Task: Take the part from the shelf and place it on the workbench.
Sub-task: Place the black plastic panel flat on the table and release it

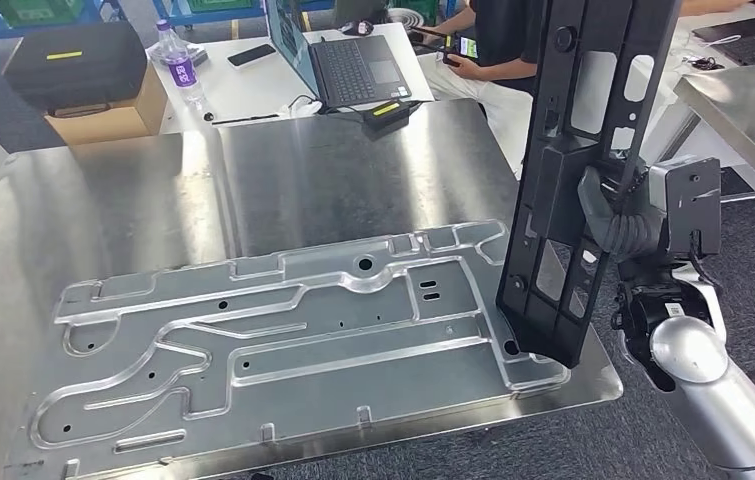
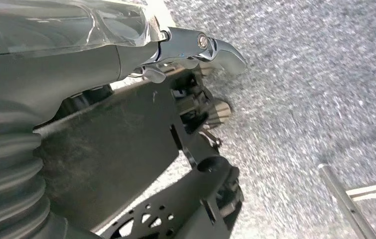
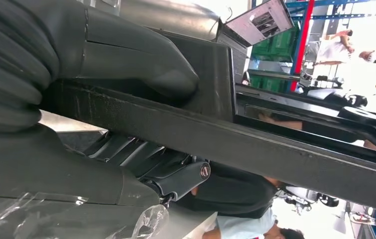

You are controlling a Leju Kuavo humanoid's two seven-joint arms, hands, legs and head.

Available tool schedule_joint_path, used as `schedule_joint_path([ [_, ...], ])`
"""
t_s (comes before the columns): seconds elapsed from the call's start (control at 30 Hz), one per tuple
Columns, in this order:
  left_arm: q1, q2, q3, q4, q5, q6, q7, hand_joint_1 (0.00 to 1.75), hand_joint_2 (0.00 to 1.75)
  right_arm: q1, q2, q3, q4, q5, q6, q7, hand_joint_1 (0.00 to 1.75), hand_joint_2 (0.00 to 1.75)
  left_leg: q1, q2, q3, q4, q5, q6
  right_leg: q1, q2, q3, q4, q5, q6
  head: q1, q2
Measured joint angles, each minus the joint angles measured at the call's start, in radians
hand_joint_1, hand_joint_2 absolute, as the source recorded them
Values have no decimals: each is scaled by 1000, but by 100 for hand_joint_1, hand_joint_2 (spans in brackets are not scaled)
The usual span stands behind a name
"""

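Gripped mid-length by the right hand (image 1: 608, 215), the black part (image 1: 573, 170) stood nearly upright over the table's (image 1: 353, 170) right edge.

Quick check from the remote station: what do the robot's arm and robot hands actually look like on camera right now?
The right arm is a smooth silver tube with a black joint and a grey bracket plate at the wrist. The right robot hand has a grey ribbed cover and dark fingers, with a thick grey thumb. The left robot hand shows similar ribbing, clear plastic wrap and a shiny metal fingertip.

The left hand (image 2: 76, 64), fingers curled in and holding nothing, hangs above speckled grey carpet (image 2: 300, 89).
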Motion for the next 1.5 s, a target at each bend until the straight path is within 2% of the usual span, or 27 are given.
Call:
schedule_joint_path([
  [0.2,1,0,0,0,3,23,26,0,175,-28,31,13,65,-63,40,-100,175,175,1,0,3,-6,2,-13,2,0,2,0,-1,-6,0,0],
  [0.33,1,0,6,0,34,22,20,0,175,-76,62,55,106,18,41,-68,175,175,2,0,4,-7,3,-17,2,0,2,0,0,-8,0,0],
  [0.5,3,0,7,0,38,21,20,0,175,-107,99,87,135,40,23,-65,175,175,3,0,5,-7,5,-18,2,-1,3,0,0,-9,0,0],
  [0.57,3,0,7,0,39,21,20,0,175,-119,107,102,146,103,12,-42,175,175,2,0,5,-7,5,-18,2,-1,3,0,1,-9,0,0],
  [0.73,4,0,7,0,37,26,27,0,175,-177,125,169,167,422,42,110,175,175,1,0,6,-7,5,-18,2,-1,4,0,1,-9,0,0],
  [0.8,4,0,7,0,32,27,28,0,175,-202,133,193,170,457,84,136,175,175,1,-1,6,-7,5,-19,2,-1,4,0,1,-9,0,0],
  [0.93,4,0,7,0,30,24,32,0,175,-246,136,225,170,408,151,164,175,175,1,-2,6,-7,5,-19,2,-2,4,0,1,-9,0,0],
  [1.23,12,10,7,0,38,19,36,0,175,-240,101,208,156,249,46,154,175,175,0,-2,5,-6,5,-19,1,-2,3,-1,1,-9,0,0],
  [1.5,9,36,7,0,66,26,23,0,175,-291,84,204,177,244,77,159,175,175,1,-1,4,-7,5,-19,-1,-2,3,-1,1,-9,0,0],
])
